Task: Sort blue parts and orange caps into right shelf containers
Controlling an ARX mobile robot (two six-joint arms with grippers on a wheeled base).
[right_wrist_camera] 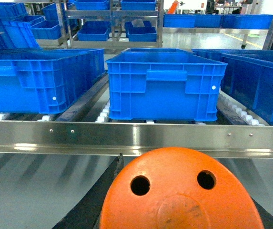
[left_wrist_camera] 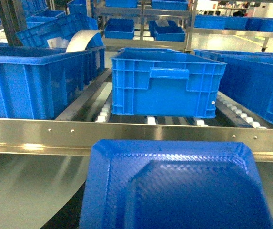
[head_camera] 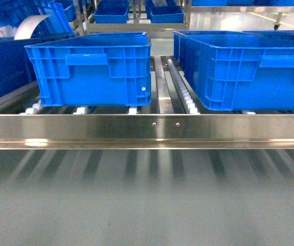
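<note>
Bright overhead light; glare on steel rail (head_camera: 152, 130); foreground streak-blurred.

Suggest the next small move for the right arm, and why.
Probably carry the orange cap forward over the steel rail toward the blue crate straight ahead. The right wrist view shows the cap filling the foreground, short of the rail, with the crate behind it. The gripper's own fingers aren't clearly visible, so the hold can't be confirmed.
</note>
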